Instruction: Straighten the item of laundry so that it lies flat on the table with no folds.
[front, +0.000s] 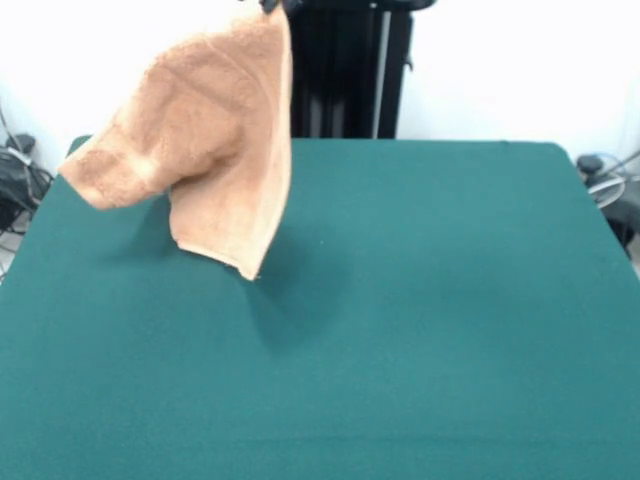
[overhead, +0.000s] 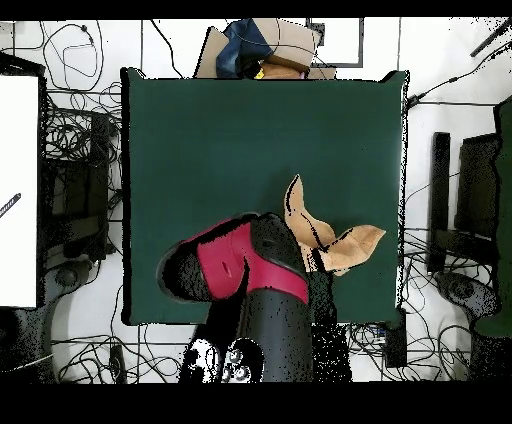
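Note:
The peach-orange towel (front: 215, 120) hangs in the air, crumpled and folded, above the far left part of the dark green table (front: 450, 300). Its lowest corner dangles just above the cloth and casts a shadow. Its top corner runs up to my gripper (front: 270, 5), of which only a dark tip shows at the picture's top edge; it is shut on the towel. In the overhead view the towel (overhead: 345, 248) shows as a twisted shape right of my red and black arm (overhead: 235, 268), over the table (overhead: 250, 140) near its right edge. The arm hides the gripper there.
The black pedestal (front: 350, 70) stands behind the table. Cables lie on the floor at both sides (front: 20, 170). In the overhead view cardboard and a blue item (overhead: 262, 48) lie beyond the table's top edge, and a white panel (overhead: 18, 190) stands at the left.

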